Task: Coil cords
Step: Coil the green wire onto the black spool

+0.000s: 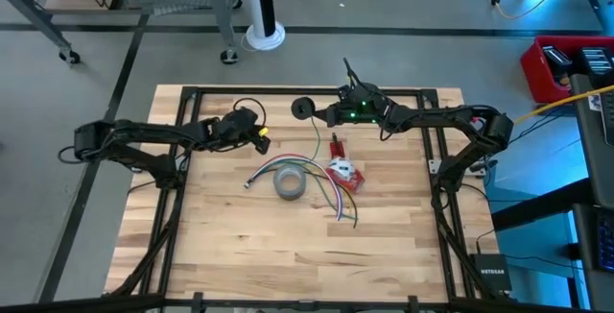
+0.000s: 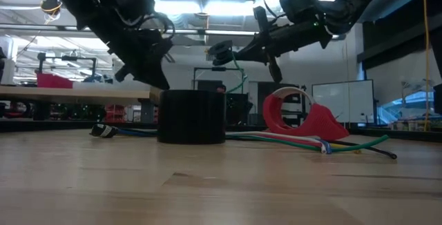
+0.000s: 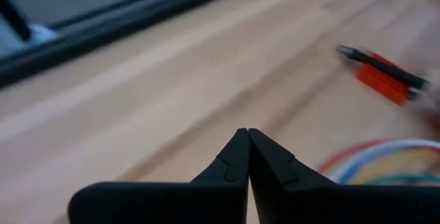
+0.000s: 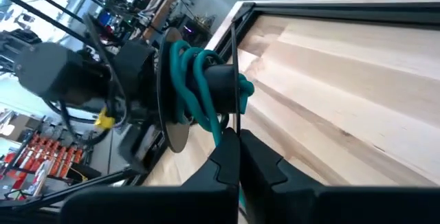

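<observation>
Grey tape roll [image 1: 290, 182] sits mid-table among loose coloured cords [image 1: 331, 196], red tape dispenser [image 1: 344, 174] beside it. Left gripper [image 1: 261, 138] hovers pinched shut, empty; farther back, right gripper [image 4: 234, 157], fingers together, pinches the rim of the spool the green cord [image 4: 193, 85] is wound on.

You have one grey tape roll [image 1: 289, 183] near the centre of the counter [image 1: 211, 246]. One red tape dispenser [image 1: 344, 175] lies just beside it. One small red tool [image 1: 337, 146] sits toward the far edge. One green cord [image 4: 199, 90] is wound on one dark spool [image 1: 303, 108]. Several loose coloured cords [image 1: 331, 193] fan across the centre; an exact count cannot be made. Two claws present: left claw [image 1: 257, 132], right claw [image 1: 319, 113].
</observation>
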